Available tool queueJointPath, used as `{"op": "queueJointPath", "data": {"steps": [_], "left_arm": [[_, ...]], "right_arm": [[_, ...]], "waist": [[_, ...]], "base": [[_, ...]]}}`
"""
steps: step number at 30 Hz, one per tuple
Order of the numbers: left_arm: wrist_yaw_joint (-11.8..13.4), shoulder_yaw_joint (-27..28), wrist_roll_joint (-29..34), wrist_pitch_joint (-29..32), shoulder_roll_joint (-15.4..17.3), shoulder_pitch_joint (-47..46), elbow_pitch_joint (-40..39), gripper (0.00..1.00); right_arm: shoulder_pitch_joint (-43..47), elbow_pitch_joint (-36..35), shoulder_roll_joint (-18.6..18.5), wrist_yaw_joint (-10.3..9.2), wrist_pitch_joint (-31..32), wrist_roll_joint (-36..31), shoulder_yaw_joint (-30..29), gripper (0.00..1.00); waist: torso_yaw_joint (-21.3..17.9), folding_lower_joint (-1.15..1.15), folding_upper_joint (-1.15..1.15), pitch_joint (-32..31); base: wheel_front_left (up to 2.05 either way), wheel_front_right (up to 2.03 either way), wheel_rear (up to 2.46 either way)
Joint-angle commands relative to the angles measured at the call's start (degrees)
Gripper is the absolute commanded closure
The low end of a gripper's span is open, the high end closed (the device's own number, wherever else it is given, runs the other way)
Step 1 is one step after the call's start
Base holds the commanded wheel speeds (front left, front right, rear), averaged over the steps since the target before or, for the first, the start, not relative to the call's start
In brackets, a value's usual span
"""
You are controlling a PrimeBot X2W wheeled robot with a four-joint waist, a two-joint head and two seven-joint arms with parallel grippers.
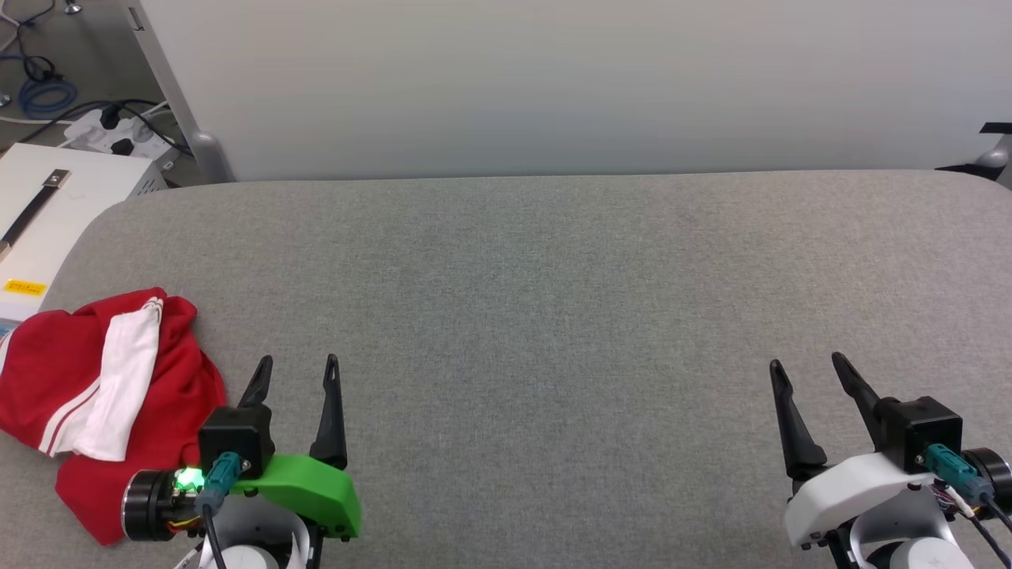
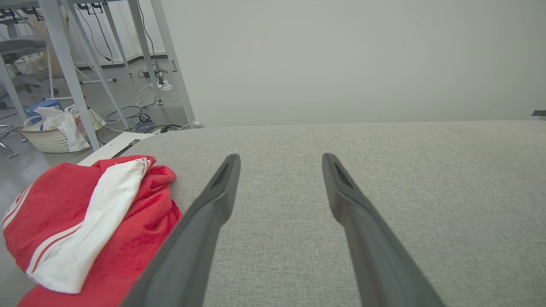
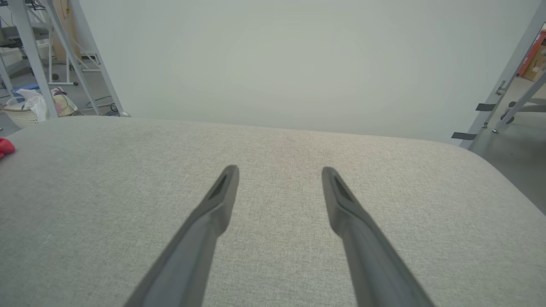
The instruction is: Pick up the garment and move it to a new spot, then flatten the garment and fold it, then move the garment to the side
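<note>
Left gripper [image 1: 298,360]: my two dark fingers stand spread wide, tips pointing away from me over the grey fabric table top [image 1: 553,316]. They hold nothing, and in the left wrist view bare grey cloth shows between them. This gripper hangs over the front left part of the table.

Right gripper [image 1: 806,360]: same condition. The fingers are spread wide and grip nothing, and bare table cloth shows between them in the right wrist view. This gripper sits over the front right part of the table, well apart from the left one.

The garment [image 1: 118,395]: a red shirt with a white sleeve, lying crumpled in a heap at the front left corner of the table. It lies just beside my left gripper, on that gripper's outer side. Part of the red cloth is hidden behind my left wrist housing, so I cannot tell whether the housing touches it. The fingers themselves are clear of the cloth. The white sleeve lies across the top of the heap, and white stripes run on the red cloth alongside it.

Surroundings: a plain pale panel [image 1: 553,79] stands along the table's far edge. A white box [image 1: 47,205] sits beyond the table's far left corner, with a power strip [image 1: 118,134] and cables on the floor past it. In the left wrist view a woven laundry basket [image 2: 47,140] stands on the floor among grey frame legs
</note>
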Motion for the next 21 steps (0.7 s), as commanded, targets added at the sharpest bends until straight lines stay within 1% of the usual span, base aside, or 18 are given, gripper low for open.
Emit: {"op": "queueJointPath", "data": {"steps": [1,14,21], "left_arm": [[-0.48,0.04,-0.56,-0.57,0.01,-0.97,0.17,0.00],[-1.28,-0.12,-1.63,-2.10,0.11,-1.52,1.41,0.00],[-1.71,-0.29,-2.36,-2.94,0.42,-2.12,2.37,0.00]], "right_arm": [[-1.17,-0.28,-0.03,0.00,-0.64,1.06,-0.28,0.00],[-1.24,-0.88,-0.04,-0.01,-1.90,2.98,-1.12,0.00],[-1.40,-1.21,-0.04,-0.01,-2.36,3.89,-1.28,0.00]], "waist": [[-0.04,0.00,0.00,0.00],[-0.14,0.00,0.00,0.04],[0.50,0.00,0.00,0.20]], "base": [[0.00,0.00,0.00],[0.00,0.00,0.00],[0.00,0.00,0.00]]}}
